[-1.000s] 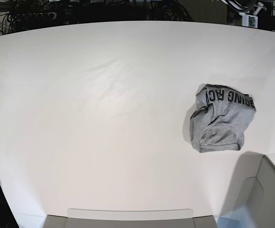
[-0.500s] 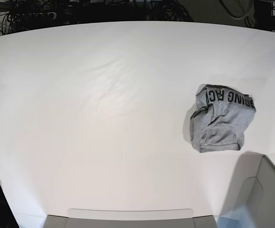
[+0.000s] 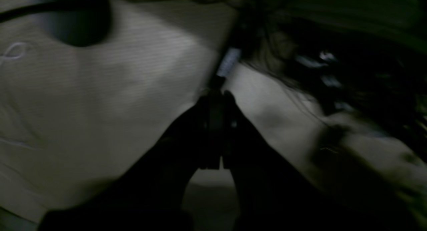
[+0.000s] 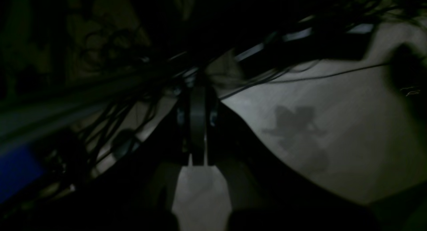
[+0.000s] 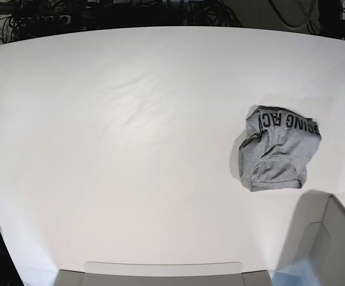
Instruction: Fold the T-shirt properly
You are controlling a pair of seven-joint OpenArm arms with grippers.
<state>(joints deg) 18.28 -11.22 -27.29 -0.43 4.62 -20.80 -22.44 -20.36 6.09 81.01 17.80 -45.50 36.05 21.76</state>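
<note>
In the left wrist view, dim and blurred, the left gripper point(image 3: 213, 131) sits at centre with its two dark fingers pressed together and nothing between them. Pale cloth-covered surface point(image 3: 83, 100) fills the left half of the frame; the upper right is a dark tangle that cannot be made out.

In the right wrist view, also very dark, the right gripper point(image 4: 198, 124) has its fingers closed against each other, holding nothing. Pale surface lies to the right and below it, crossed by a thin black cable point(image 4: 320, 78); dark cables crowd the upper left.

In the base view, the T-shirt point(image 5: 276, 149) lies crumpled in a compact heap at right of centre on the white table point(image 5: 130, 149), black lettering showing along its upper edge. Neither arm appears here. The heap sits well apart from the table's far edge at the top and nearer its right edge. Wide bare tabletop spreads across the whole left and centre. A pale box-like edge point(image 5: 333, 238) occupies the lower right corner, just below the shirt.
</note>
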